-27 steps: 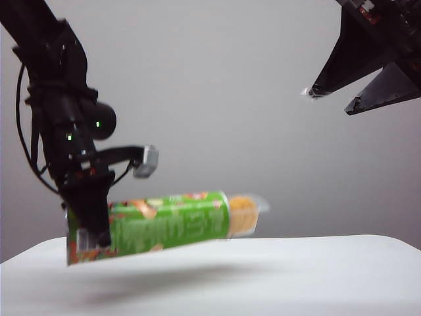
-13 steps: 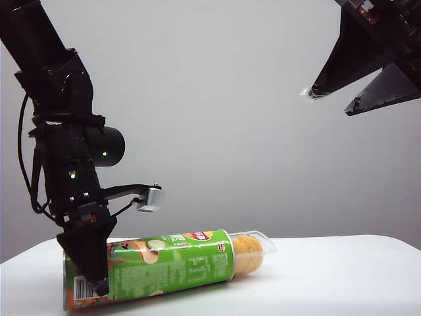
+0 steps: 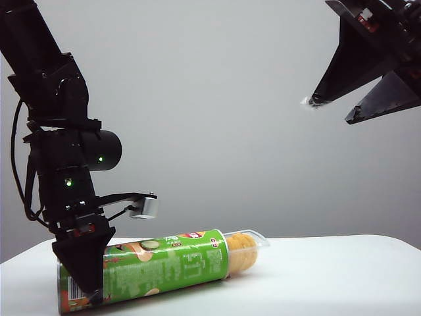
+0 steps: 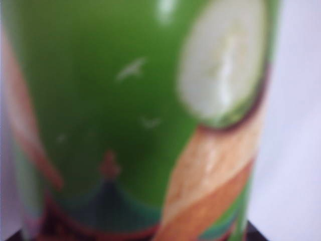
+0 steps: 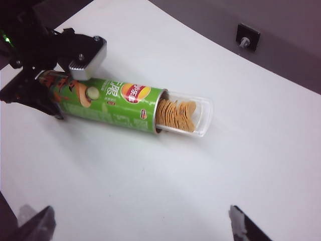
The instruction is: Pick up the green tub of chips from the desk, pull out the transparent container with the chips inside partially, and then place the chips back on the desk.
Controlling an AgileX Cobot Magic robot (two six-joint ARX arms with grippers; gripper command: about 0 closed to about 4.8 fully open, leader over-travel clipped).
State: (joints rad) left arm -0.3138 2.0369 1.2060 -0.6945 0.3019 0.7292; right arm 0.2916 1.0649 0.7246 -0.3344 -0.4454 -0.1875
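Exterior view puts the left claw nearest, low at the closed end of the green tub of chips, its dark fingers straddling the can; from the right wrist view the fingers stand either side of that end, though whether they press the can or have let go of it I cannot tell. The tub lies on its side on the white table, its open end pointing to the right. Out of that end sticks the transparent container, partly drawn out, with the chips stacked inside it. Left wrist view is filled by the blurred green wall of the tub, very close to the lens. Right wrist view looks down on the tub, the clear tray and the chip stack lying on the table. Farther off and high, the right claw hangs well above the table with its fingers spread wide, holding nothing.
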